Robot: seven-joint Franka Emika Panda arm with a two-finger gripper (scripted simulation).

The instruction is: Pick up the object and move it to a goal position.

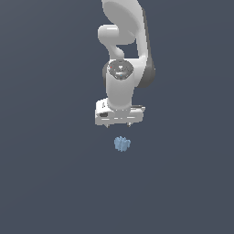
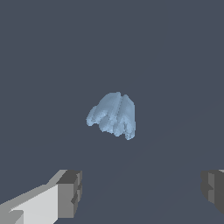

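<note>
The gripper (image 1: 119, 123) hangs above and behind the blob (image 1: 122, 144), apart from it, with the jaws spread wide and nothing held. In the wrist view the blob (image 2: 113, 114) lies on the bare grey floor, beyond the line between the two fingertips (image 2: 70, 192) rather than squarely between them. Risk: descending without correcting this offset could clip or nudge the blob. Its lumpy, ridged surface may also slip out as the jaws close.

A bare simulated test space: a white arm (image 1: 122, 55) hangs over a flat, featureless slate-grey floor (image 1: 45, 183) with no furnishings.
</note>
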